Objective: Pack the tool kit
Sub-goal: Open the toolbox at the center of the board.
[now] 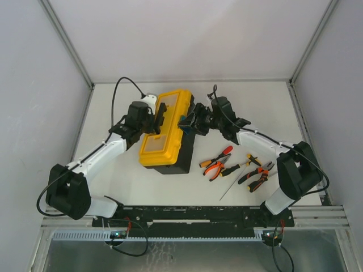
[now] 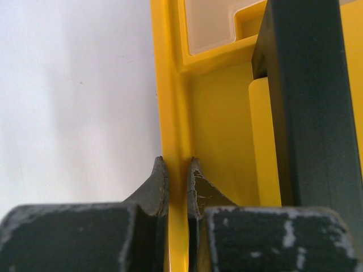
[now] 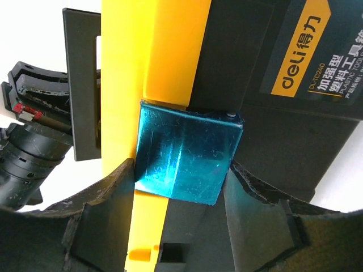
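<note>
Nearest my left wrist camera, the left end effector [image 2: 177, 170] is clamped on the thin rim of the yellow lid [image 2: 170, 85], beside the black handle [image 2: 312, 113]. Across the toolbox [image 1: 177, 168], the right end effector [image 3: 181, 168] is closed about the teal latch [image 3: 187, 150], one finger against each side edge as far as I can judge. The toolbox stands on the desk [image 1: 142, 181] between both arms, lid down. Pliers [image 1: 215, 163] and screwdrivers [image 1: 253, 160] lie loose to its right, unpacked. I read the step as freeing the latch. To do it well I would swing the latch outward about its hinge rather than tug, let the left grip steady the lid, and lift only once the catch clears, lest the box slide.
</note>
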